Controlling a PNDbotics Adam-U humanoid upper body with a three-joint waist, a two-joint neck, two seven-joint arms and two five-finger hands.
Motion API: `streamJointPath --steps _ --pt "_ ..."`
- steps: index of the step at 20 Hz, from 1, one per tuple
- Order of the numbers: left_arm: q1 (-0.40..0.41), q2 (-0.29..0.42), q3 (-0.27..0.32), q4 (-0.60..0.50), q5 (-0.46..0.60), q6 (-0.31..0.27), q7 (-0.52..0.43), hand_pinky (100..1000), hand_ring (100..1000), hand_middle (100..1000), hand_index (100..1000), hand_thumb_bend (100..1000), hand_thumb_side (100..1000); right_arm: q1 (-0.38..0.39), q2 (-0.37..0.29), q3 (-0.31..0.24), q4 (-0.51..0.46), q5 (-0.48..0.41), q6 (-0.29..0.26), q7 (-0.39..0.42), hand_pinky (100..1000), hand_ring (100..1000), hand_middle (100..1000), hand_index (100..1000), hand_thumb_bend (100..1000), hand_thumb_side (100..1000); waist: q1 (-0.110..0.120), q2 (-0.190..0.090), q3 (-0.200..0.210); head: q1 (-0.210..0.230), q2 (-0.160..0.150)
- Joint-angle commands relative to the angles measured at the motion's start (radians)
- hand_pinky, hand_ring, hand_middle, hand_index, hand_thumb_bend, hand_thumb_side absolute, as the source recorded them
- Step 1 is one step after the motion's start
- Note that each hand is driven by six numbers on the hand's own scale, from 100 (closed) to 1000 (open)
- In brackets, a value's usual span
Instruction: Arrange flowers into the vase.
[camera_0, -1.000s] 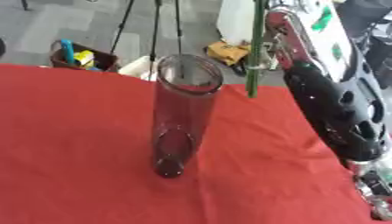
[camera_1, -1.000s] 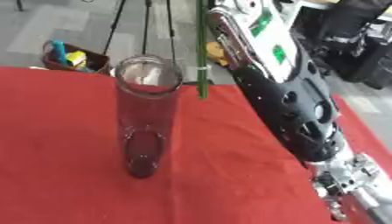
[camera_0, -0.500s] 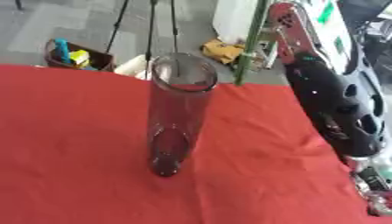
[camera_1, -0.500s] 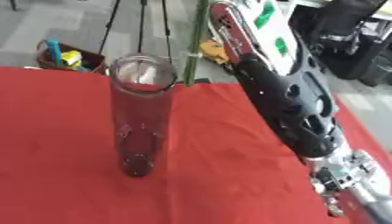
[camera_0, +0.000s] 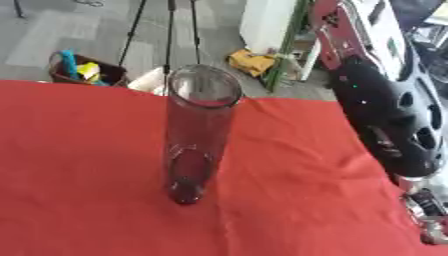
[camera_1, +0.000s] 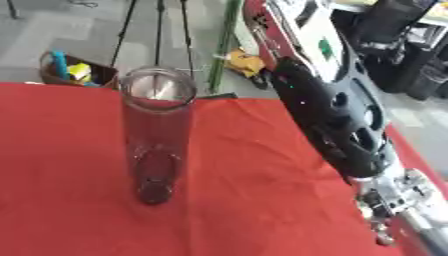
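Beyond the far edge of the red cloth (camera_0: 96, 165), grey floor. A dark tripod (camera_0: 166, 30) stands there, legs splayed, directly behind the vase in the line of sight. To its left, a small dark basket (camera_1: 74, 72) with blue and yellow items inside. To its right, a crumpled yellow object (camera_0: 252, 61) on the floor and a white panel above it.

A thin green stem (camera_1: 220, 52) hangs in the air from the right hand, just left of the right arm's upper part. Its top leaves the picture; no bloom visible.

Right arm (camera_1: 337, 115) comes in from the lower right and crosses the right side of the table on a diagonal. It blocks the view of the cloth and floor behind it. Upper shell red and white with a small green mark; forearm black, glossy, with round cut-outs. Silver joint parts near the lower right corner.

Right hand (camera_1: 398, 200): at the upper end of the arm, high above the table. Finger position cannot be told; it holds the green stem. Left hand: in neither view.

Vase (camera_0: 199, 132): tall clear glass cylinder, upright on the cloth, left of centre, well apart from the arm. Round open rim, thick base, dark tint from the cloth seen through it. Nothing visible inside.

Cloth: matte red fabric, soft creases running right of the vase.
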Motion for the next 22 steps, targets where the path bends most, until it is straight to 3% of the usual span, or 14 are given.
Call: streamJointPath --steps 1,17,21,22 --pt "-0.007 0.001 -0.007 -0.018 0.008 -0.001 -0.005 549 694 703 759 100 704 -0.009 -0.038 -0.019 -0.013 -0.014 -0.01 -0.005 100 100 100 100 100 773 0.008 -0.022 -0.001 -0.003 -0.006" --pt "-0.022 -0.006 -0.012 -0.018 0.019 -0.005 -0.016 548 694 703 760 100 706 -0.022 -0.035 -0.043 -0.013 -0.123 -0.053 -0.112 100 100 100 100 100 770 0.001 -0.014 0.018 -0.039 -0.007" --pt "-0.024 -0.008 -0.011 -0.018 0.021 -0.005 -0.017 547 695 704 760 100 710 -0.023 -0.032 -0.07 -0.013 -0.16 -0.136 -0.218 100 100 100 100 100 771 -0.002 -0.009 0.029 -0.056 -0.009" --pt "-0.024 -0.009 -0.011 -0.018 0.021 -0.005 -0.018 547 695 704 760 100 710 -0.023 -0.029 -0.076 -0.013 -0.168 -0.171 -0.252 100 100 258 100 100 777 -0.003 -0.008 0.03 -0.059 -0.01"
